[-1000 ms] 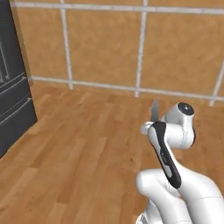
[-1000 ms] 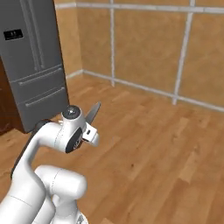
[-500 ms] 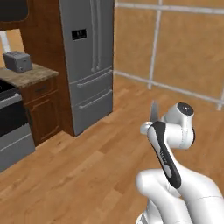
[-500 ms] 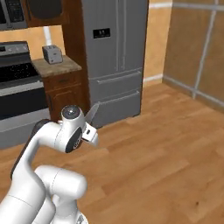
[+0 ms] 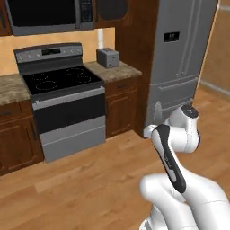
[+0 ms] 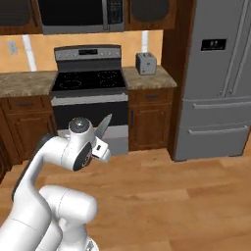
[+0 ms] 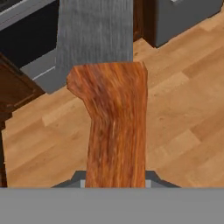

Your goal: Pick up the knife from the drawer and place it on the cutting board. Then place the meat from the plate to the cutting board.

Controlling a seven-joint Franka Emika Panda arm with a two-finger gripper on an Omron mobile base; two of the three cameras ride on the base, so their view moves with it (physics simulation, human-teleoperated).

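Note:
My gripper (image 7: 114, 178) is shut on the knife (image 7: 114, 127), held by its orange wooden handle with the grey blade (image 7: 94, 33) running away from the hand. The blade tip (image 6: 103, 124) pokes up past the folded white arm in the right base view. In the left base view the blade (image 5: 157, 111) stands in front of the fridge. The arm is tucked close above the base, over the wooden floor. The drawer, cutting board, meat and plate are out of view.
A black stove (image 5: 67, 105) with a microwave (image 5: 49, 13) above it stands ahead. A toaster (image 6: 146, 62) sits on the counter to its right. The grey fridge (image 6: 220, 78) is further right. Brown cabinets (image 6: 24, 127) flank the stove. Wooden floor (image 6: 171, 196) lies in front.
The whole picture has swung: the base has turned from a tiled wall past the fridge to face the stove. The arm's pose and its grip on the knife are unchanged.

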